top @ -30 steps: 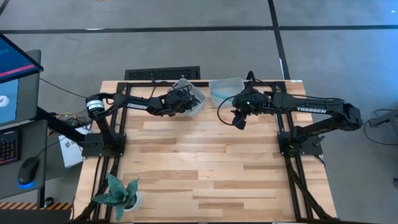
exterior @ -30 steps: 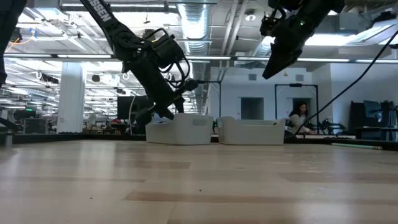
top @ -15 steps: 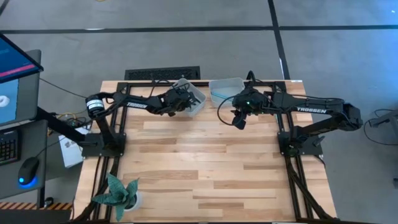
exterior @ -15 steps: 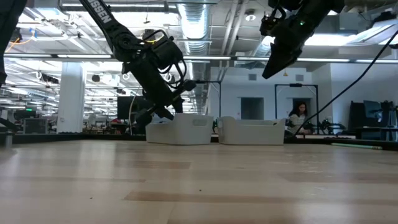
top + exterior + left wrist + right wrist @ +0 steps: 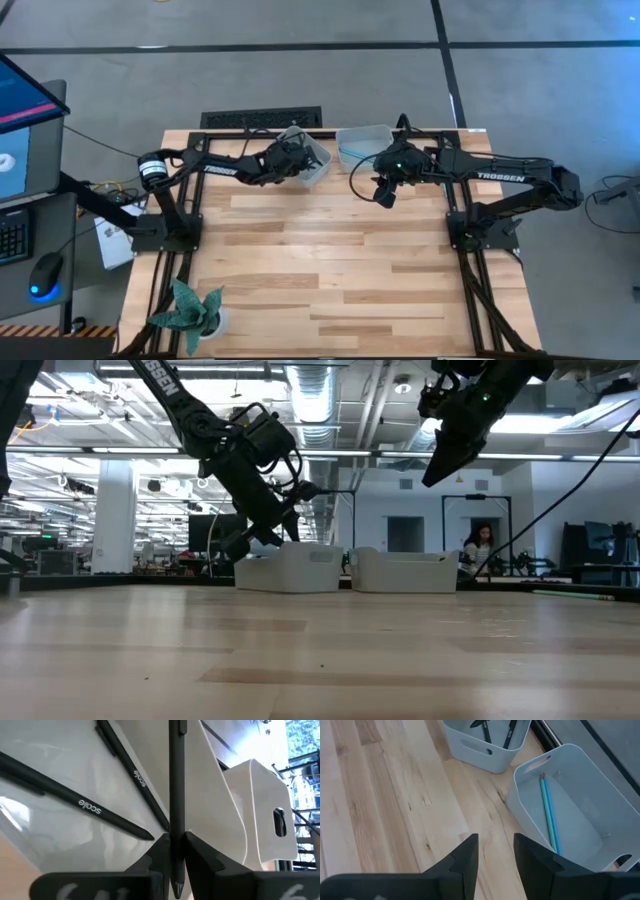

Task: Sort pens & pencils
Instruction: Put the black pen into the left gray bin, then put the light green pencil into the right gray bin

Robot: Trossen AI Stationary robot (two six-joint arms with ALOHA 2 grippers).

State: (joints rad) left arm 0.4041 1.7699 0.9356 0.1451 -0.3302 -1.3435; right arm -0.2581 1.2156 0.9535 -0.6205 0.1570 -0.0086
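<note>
My left gripper (image 5: 296, 158) hangs over the left white bin (image 5: 318, 165) and is shut on a black pen (image 5: 176, 780). Two more black pens (image 5: 85, 806) (image 5: 134, 774) lie flat on that bin's floor. In the right white bin (image 5: 362, 146) two teal-blue pencils (image 5: 548, 812) lie side by side on the floor. My right gripper (image 5: 495, 847) is open and empty. It hovers above the table just on the near side of the right bin (image 5: 580, 795). My left gripper pinches the black pen between its two fingers, on the shaft a short way up from the tip (image 5: 176, 832). The pen runs forward past the fingertips, its tip (image 5: 176, 890) pointing back toward the wrist. It is lifted clear above the left bin's inside.
Both bins stand side by side at the table's far edge, between the arm bases. A small potted plant (image 5: 190, 308) sits at the near left corner. The wooden tabletop (image 5: 340, 270) spreads out in front of the bins. In the low view, a person (image 5: 480, 550) sits far off in the room.
My left gripper, still shut on the black pen, has crept a little toward the far edge, farther over the left bin.
</note>
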